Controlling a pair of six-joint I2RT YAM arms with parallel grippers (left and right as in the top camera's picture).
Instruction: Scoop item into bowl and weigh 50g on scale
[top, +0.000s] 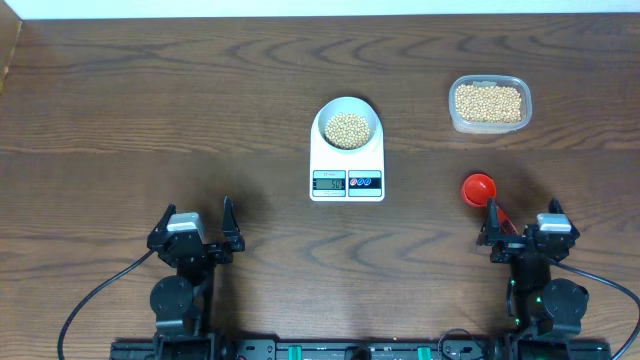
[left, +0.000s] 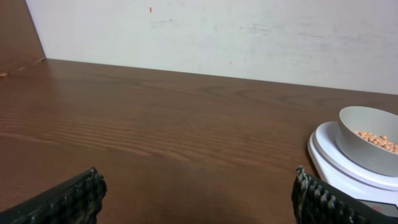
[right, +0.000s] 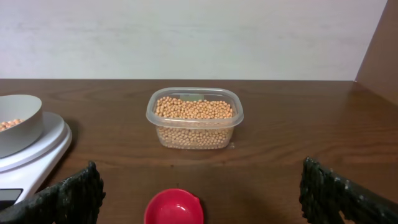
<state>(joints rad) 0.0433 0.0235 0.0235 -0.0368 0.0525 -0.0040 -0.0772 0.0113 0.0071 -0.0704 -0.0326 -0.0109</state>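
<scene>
If topping up the bowl (top: 321, 118), reach with right gripper (top: 522, 222), jaws wide and empty: red scoop (top: 478, 188) just ahead, slightly left, handle running back toward that claw. Left gripper (top: 197, 224) equally wide, empty, well apart from scoop. Beans (top: 347, 130) in bowl on scale (top: 334, 166), centre; tub (top: 525, 100) beyond scoop, display unreadable

Overhead looks down; low wrist views face forward (sharing the scale (top: 347, 163)).

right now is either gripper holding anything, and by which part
Nothing. The left gripper and right gripper are open and empty; the red scoop lies loose by the right one.
</scene>
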